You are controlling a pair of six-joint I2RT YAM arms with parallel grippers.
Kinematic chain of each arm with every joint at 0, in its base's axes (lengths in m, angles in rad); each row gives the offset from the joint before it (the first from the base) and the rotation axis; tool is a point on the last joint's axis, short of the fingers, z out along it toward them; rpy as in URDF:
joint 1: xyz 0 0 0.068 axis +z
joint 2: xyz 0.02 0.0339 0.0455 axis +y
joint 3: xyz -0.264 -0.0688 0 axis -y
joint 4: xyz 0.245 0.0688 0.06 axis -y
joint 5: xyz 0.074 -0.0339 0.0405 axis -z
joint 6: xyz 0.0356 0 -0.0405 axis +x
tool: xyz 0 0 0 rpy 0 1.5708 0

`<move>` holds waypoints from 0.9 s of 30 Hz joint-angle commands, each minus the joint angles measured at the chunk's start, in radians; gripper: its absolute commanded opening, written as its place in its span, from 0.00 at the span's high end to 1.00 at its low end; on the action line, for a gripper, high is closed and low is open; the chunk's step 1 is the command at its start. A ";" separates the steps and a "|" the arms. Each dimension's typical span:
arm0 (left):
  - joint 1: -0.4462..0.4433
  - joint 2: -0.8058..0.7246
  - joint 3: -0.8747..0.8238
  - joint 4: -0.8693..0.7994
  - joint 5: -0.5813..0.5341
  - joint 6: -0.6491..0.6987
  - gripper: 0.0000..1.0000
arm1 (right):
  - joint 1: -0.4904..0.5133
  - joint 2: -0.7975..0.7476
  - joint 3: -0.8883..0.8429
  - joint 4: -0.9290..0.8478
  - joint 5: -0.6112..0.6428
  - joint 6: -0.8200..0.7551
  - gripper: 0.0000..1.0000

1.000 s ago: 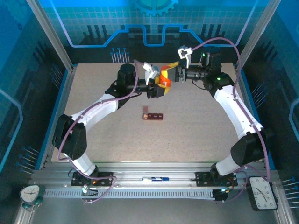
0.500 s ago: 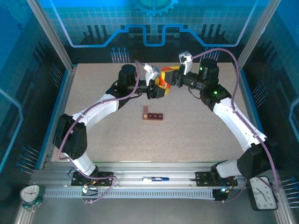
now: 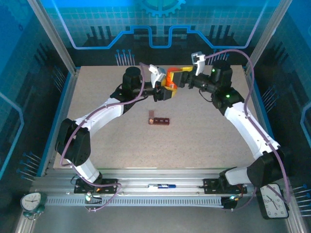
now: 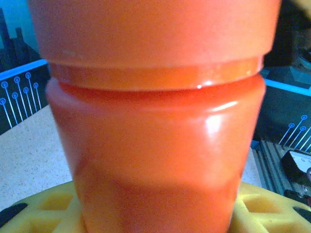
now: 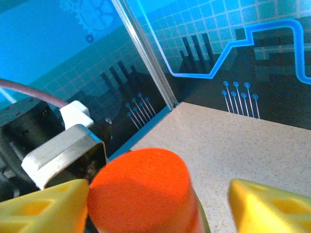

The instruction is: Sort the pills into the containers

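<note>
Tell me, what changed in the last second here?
The right gripper opened wider at the orange bottle and now straddles its cap, jaws open. The left gripper kept holding the bottle; the containers stayed put.

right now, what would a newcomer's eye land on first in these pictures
The orange bottle, held in the air over the far middle of the table where the two arms meet. The left pincer is clamped on its body, and the right pincer has yellow fingers either side of the cap, one with a visible gap. Next comes the small dark red-brown containers bar lying near the table's centre.
</note>
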 commanded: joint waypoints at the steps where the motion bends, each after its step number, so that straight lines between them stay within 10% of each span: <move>1: 0.005 0.003 0.026 0.052 0.014 0.014 1.00 | -0.065 -0.044 0.073 -0.125 -0.171 -0.067 0.18; 9: 0.006 0.015 0.063 -0.017 0.088 0.023 1.00 | -0.121 0.091 0.273 -0.341 -0.374 -0.196 0.16; 27: 0.006 0.032 0.102 -0.081 0.146 0.024 1.00 | -0.029 0.227 0.431 -0.487 -0.359 -0.303 0.25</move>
